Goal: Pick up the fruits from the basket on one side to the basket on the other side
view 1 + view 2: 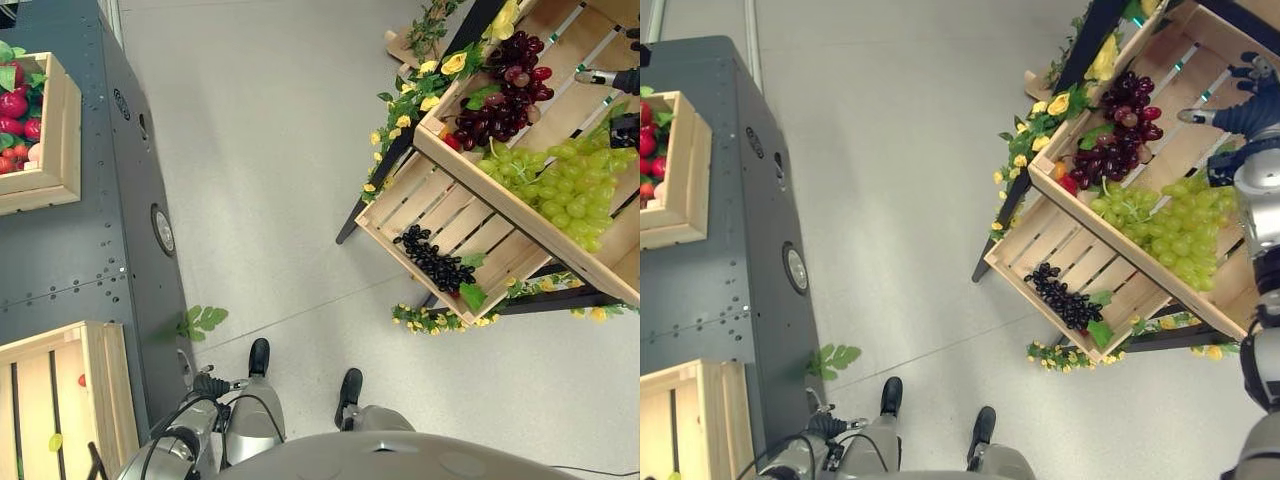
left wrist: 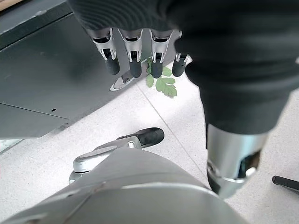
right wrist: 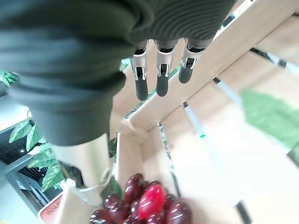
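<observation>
Right hand [image 3: 159,70] open above red grapes [image 3: 149,203] | green grapes [image 1: 565,185] beside | left hand [image 2: 140,56] open

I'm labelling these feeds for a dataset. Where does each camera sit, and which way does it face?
Left eye view: head, looking down; right hand over slatted crate.
Right eye view: same scene, shifted; shares green grapes.
Left wrist view: along open left hand, toward grey cabinet.
Right wrist view: along open right hand, above dark red grapes.
</observation>
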`<state>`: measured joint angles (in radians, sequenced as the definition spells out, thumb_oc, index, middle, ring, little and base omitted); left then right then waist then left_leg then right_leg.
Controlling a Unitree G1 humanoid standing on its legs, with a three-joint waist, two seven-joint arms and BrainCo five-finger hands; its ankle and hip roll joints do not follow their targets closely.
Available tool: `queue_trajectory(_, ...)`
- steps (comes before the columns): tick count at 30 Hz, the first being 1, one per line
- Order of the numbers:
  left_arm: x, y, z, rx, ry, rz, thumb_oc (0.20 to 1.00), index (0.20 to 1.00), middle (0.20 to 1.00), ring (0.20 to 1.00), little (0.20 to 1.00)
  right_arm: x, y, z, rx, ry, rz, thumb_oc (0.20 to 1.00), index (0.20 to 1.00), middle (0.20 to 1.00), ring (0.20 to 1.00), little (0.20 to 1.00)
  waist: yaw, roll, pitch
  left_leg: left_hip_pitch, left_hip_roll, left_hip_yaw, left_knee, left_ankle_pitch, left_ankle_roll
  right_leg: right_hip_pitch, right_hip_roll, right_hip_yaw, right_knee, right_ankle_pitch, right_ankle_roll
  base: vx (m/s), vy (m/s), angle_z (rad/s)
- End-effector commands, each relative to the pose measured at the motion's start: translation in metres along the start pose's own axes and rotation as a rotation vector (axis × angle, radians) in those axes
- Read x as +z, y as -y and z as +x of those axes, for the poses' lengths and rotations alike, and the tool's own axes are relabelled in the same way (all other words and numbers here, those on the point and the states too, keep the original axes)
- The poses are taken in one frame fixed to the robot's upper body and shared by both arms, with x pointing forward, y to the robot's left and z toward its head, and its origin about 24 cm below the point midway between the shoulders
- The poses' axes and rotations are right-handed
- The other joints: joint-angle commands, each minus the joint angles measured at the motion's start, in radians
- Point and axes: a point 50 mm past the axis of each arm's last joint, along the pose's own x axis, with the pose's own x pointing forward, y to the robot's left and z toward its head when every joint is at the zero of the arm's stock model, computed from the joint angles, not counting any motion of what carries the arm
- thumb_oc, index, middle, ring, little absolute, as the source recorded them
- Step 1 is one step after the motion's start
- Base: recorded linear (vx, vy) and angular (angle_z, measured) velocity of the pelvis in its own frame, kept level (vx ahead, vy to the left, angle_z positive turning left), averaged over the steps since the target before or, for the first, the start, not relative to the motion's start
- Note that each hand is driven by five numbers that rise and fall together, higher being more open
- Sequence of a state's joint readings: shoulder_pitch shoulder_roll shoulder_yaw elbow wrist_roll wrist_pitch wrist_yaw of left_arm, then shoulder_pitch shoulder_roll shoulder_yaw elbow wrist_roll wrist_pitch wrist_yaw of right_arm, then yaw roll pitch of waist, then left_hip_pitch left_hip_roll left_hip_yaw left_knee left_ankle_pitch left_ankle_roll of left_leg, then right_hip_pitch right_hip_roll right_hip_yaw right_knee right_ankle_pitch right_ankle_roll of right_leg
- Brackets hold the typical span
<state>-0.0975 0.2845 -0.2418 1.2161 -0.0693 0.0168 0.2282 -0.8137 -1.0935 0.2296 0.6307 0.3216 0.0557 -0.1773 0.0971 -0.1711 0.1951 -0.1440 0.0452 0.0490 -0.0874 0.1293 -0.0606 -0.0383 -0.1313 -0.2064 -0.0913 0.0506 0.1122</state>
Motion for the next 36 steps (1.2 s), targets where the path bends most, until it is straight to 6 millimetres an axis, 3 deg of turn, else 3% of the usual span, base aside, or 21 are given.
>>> queue_trajectory(1, -0.007, 0.006, -0.001, -0.014, -0.044, 0.024, 1.0, 1.0, 1.0, 1.0, 1.0, 0.013, 0.015, -0.012, -0.006, 0.125, -0.068, 1.0, 1.0, 1.0, 1.0, 1.0, -0.008, -0.001, -0.054, 0.018, -0.012, -0.024, 0.002, -0.089, -0.005, -0.055, -0.035, 0.025, 0.004, 0.034, 0.072, 0.0, 0.0, 0.0)
queue_trajectory(19, 0.0, 0.011, -0.002, -0.036, -0.015, 0.002, 1.0, 1.0, 1.0, 1.0, 1.0, -0.02, -0.001, -0.08, 0.074, 0.176, 0.039, 1.0, 1.0, 1.0, 1.0, 1.0, -0.032, 0.014, -0.064, 0.027, -0.009, -0.019, 0.002, -0.097, -0.002, -0.053, -0.036, 0.025, 0.004, 0.03, 0.074, 0.0, 0.0, 0.0)
queue_trajectory(31, 0.004, 0.01, -0.001, -0.034, 0.003, -0.001, 1.0, 1.0, 1.0, 1.0, 1.0, -0.01, -0.02, -0.126, 0.127, 0.291, 0.163, 1.0, 1.0, 1.0, 1.0, 1.0, -0.054, 0.023, -0.072, 0.032, -0.015, -0.013, 0.003, -0.103, 0.003, -0.053, -0.037, 0.03, 0.004, 0.029, 0.077, 0.0, -0.002, -0.01)
queue_trajectory(36, 0.005, 0.009, -0.001, -0.027, 0.006, -0.01, 1.0, 1.0, 1.0, 1.0, 1.0, -0.007, -0.046, -0.153, 0.237, 0.311, 0.284, 1.0, 1.0, 1.0, 1.0, 1.0, -0.065, 0.02, -0.078, 0.035, -0.017, -0.009, 0.004, -0.105, 0.005, -0.051, -0.038, 0.037, 0.004, 0.03, 0.077, 0.0, 0.0, -0.03)
